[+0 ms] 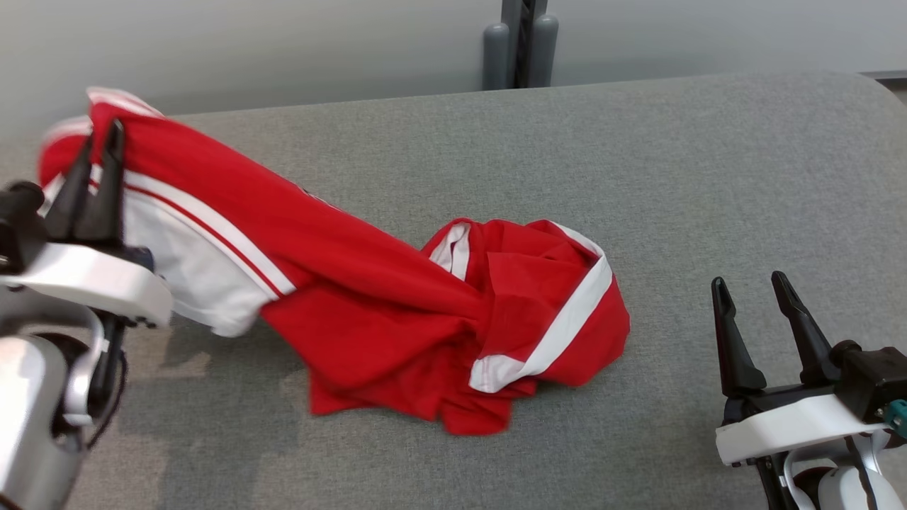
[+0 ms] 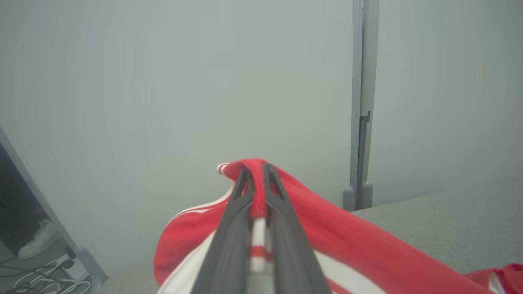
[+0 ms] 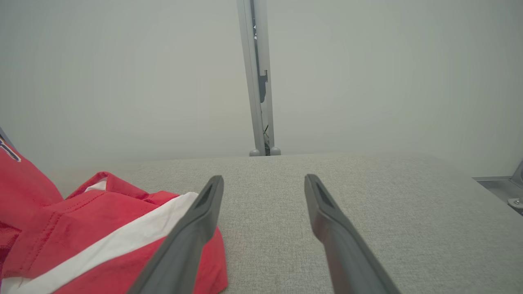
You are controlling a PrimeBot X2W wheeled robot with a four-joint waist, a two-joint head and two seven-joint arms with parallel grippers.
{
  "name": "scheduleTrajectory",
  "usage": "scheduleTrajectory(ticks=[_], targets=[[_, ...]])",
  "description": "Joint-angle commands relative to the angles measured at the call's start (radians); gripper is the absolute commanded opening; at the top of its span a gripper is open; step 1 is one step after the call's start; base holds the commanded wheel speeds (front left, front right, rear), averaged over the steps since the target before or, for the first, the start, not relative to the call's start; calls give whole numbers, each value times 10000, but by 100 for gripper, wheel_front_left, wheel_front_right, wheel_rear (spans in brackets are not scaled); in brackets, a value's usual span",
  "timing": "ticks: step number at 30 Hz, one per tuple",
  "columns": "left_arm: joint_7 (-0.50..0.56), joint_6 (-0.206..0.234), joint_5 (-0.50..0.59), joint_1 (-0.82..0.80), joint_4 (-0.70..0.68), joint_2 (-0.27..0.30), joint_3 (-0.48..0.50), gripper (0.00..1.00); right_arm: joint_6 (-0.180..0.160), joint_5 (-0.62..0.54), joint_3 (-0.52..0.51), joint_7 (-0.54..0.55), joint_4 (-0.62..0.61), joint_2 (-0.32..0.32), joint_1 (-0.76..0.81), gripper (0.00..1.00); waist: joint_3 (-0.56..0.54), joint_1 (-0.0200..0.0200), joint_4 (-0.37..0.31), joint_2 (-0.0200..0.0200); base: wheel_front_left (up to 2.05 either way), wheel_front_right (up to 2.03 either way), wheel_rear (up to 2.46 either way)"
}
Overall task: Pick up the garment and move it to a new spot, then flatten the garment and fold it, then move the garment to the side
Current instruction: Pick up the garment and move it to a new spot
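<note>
The garment (image 1: 397, 304) is red cloth with white stripes and a white panel, crumpled on the grey table (image 1: 638, 177). My left gripper (image 1: 96, 152) at the far left is shut on a fold of the garment (image 2: 327, 241) and holds that end up off the table, so the cloth stretches from the fingers down to the heap in the middle. In the left wrist view the left gripper (image 2: 255, 173) pinches a red and white edge. My right gripper (image 1: 751, 287) stands open at the lower right, apart from the garment (image 3: 81, 237). The right gripper (image 3: 263, 181) has nothing between its fingers.
A grey post (image 1: 521, 42) stands behind the table's far edge against a pale wall. The table's rounded corner (image 1: 879, 92) is at the far right. In the left wrist view, cables (image 2: 45, 279) and a person's white shoe (image 2: 39, 243) are on the floor, lower left.
</note>
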Motion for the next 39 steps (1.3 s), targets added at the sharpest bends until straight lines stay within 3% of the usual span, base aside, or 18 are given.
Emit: scheduleTrajectory(ticks=[1, 6, 11, 21, 26, 31, 39], targets=[[82, 174, 149, -237, -399, 211, 156, 0, 1, 41, -54, -55, -41, -10, 51, 100, -61, 0, 84, -1, 0, 0, 0], [576, 608, 552, -652, -1642, 987, 701, 0, 1, 92, -88, -91, -59, 13, 82, 100, -143, 0, 312, -1, 0, 0, 0], [893, 800, 789, -1050, -1961, 1589, 1143, 0, 1, 95, -86, -59, -102, 28, 125, 100, -161, 0, 565, -1, 0, 0, 0], [846, 1110, 1052, -1442, -1012, 2349, 1956, 0, 1, -8, -49, 213, -349, -58, 121, 100, 84, 0, 1409, -1, 0, 0, 0], [289, 868, 598, -1321, 80, 2059, 2064, 0, 1, -30, 2, 417, -548, -205, 47, 100, 353, 0, 1732, -1, 0, 0, 0], [-499, 505, 192, -1217, 1663, 1309, 1803, 0, 1, -16, 51, 638, -807, -385, -29, 100, 741, 0, 1945, -1, 0, 0, 0], [-2119, -788, -470, -2009, 5568, -385, 1147, 0, 1, 0, 200, 1044, -1266, -785, -387, 100, 1508, 0, 2053, -1, 0, 0, 0]])
